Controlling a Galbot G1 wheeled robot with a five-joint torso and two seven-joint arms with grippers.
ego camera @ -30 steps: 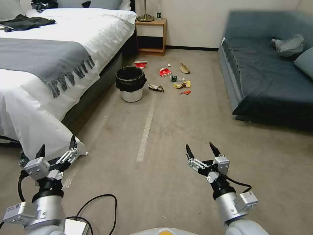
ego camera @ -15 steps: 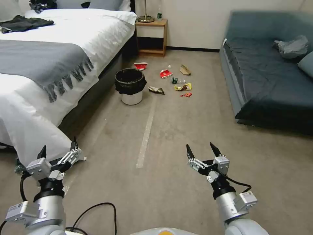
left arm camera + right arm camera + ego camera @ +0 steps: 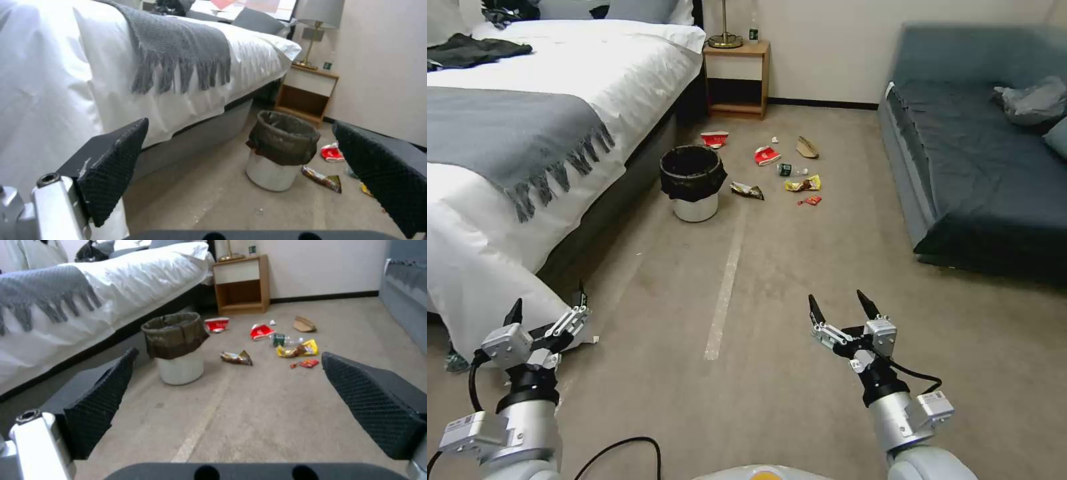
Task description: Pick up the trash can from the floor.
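The trash can (image 3: 694, 183), a small round white bin with a black liner bag over its rim, stands upright on the beige carpet floor (image 3: 800, 280) beside the bed. It also appears in the left wrist view (image 3: 279, 155) and the right wrist view (image 3: 177, 348). My left gripper (image 3: 548, 305) is open, low at the near left, far short of the can. My right gripper (image 3: 838, 306) is open at the near right, equally far from it. Both hold nothing.
A white bed (image 3: 527, 133) with a grey throw fills the left. A dark blue sofa (image 3: 980, 160) lines the right. Several wrappers and litter pieces (image 3: 790, 170) lie right of the can. A wooden nightstand (image 3: 735, 77) stands at the back. A pale tape strip (image 3: 725, 287) runs along the carpet.
The whole view has shifted: the can, litter and bed sit lower and nearer in the picture, so the camera has moved forward. Both grippers keep their pose, open.
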